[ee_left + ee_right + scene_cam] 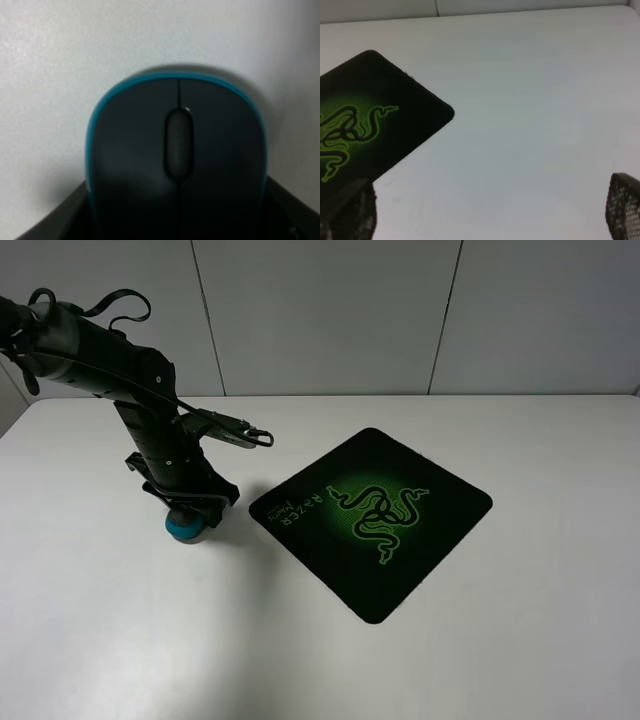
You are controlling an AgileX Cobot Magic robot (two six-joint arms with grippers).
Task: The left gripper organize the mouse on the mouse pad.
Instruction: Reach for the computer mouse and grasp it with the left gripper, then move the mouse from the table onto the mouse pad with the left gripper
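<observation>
1. One mouse (185,528) is the whole job. It rests on the white table (520,650), off the mouse pad (372,508), near the pad's closest corner but clear of it. Only its teal side shows from the high camera.
2. The left gripper (186,508) stands straight down over the mouse and hides its top. In the left wrist view the dark grey back and scroll wheel fill the picture, with black finger parts hugging both flanks low in the frame.
3. The fingers bracket the mouse closely, but I cannot tell whether they are squeezing it or only straddling it. The contact points lie out of view.
4. The mouse's shadow sits tight against it on the table, so I judge it has not been lifted.
5. By my reading, the step in hand is the grasp, at the start of the task. Carrying and placing are not yet done.
6. This step calls for a firm, even pinch across the smooth, rounded teal sides, which could slip. After that comes a small lift, a short carry towards the pad, and a set-down well inside its edge, ideally near the green snake logo.
7. The right gripper (490,205) hangs idle over bare table. Its two mesh-patterned fingers (625,205) are spread wide with nothing between them, and a corner of the pad shows beyond.
</observation>
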